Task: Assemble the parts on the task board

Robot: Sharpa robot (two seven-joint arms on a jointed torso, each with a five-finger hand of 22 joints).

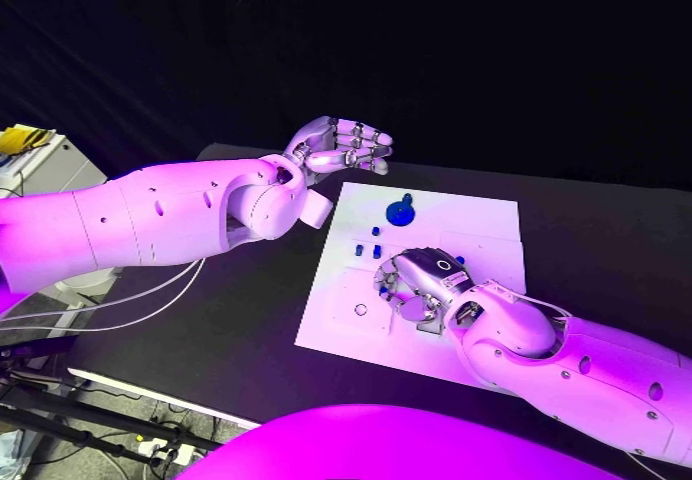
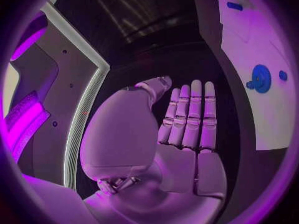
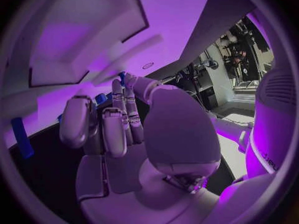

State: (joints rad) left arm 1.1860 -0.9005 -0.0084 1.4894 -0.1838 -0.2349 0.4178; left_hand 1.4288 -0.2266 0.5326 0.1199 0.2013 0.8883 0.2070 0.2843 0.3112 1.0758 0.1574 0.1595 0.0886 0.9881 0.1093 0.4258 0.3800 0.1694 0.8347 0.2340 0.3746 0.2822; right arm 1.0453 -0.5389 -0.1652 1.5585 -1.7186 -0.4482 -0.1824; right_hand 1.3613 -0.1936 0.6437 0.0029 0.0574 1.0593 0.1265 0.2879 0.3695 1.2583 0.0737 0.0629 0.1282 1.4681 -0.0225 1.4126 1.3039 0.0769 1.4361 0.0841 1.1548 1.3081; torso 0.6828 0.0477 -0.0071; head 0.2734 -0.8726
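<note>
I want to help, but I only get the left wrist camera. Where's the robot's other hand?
Observer: The right hand is low over the middle of the task board, fingers pointing down at it.
Operator: Is it holding a blue piece?
Observer: Can't tell; the right wrist view shows blue bits beside its fingertips.
Operator: Any more pieces near it?
Observer: Yes, a few small blue parts lie between that hand and the round blue part.

The left white arm held its silver many-fingered left hand raised, fingers straight and together, empty. The silver right hand hung palm-down with fingers curled.
</note>
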